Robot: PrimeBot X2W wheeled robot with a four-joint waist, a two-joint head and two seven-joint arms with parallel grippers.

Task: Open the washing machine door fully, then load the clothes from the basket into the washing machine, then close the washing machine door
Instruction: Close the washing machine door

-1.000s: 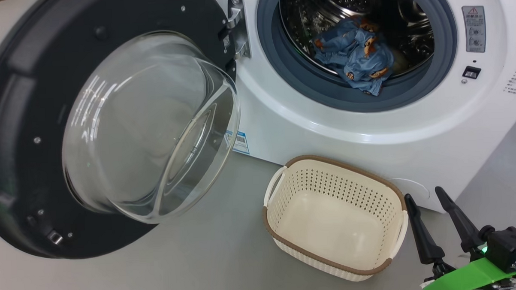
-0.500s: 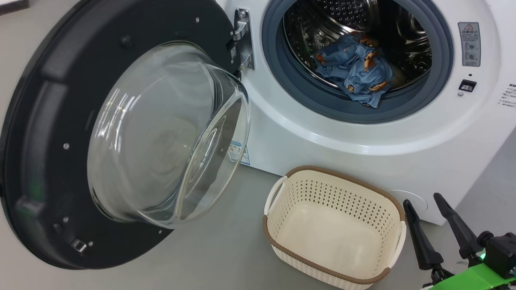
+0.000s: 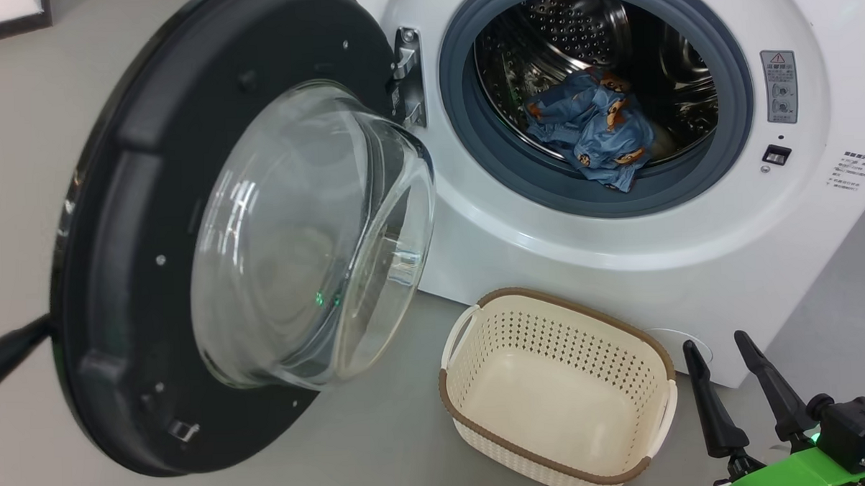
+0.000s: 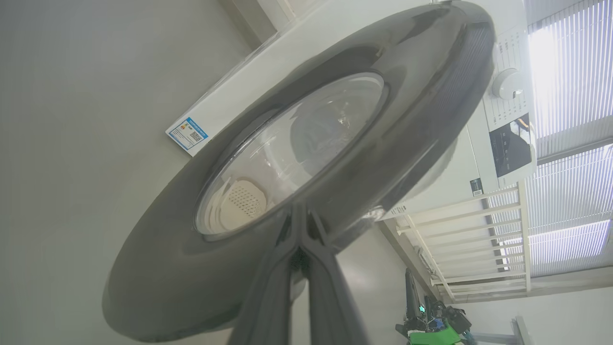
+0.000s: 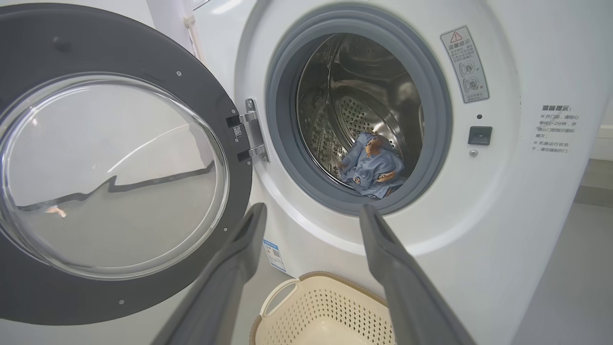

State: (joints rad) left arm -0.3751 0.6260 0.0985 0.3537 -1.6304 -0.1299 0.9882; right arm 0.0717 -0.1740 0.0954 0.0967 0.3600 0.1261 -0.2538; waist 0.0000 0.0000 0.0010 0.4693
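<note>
So, door [image 3: 116, 247] swung further toward washer [image 3: 584, 245] than second ago. Left gripper [image 4: 299, 214] has fingers pinched together, tips pushing on door's outer face. Clothes [image 3: 601, 129] already in drum [image 3: 562, 30], basket [image 3: 553, 404] empty just beside washer. Right gripper [image 3: 715, 343] spread apart, idle near basket. Guessing loading done, closing underway.

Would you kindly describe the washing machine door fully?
The washing machine door is a round glossy black disc with a bulging clear glass bowl at its centre. A metal hinge joins it to the washing machine. It stands swung open. The shut left hand touches its outer face near the rim.
</note>
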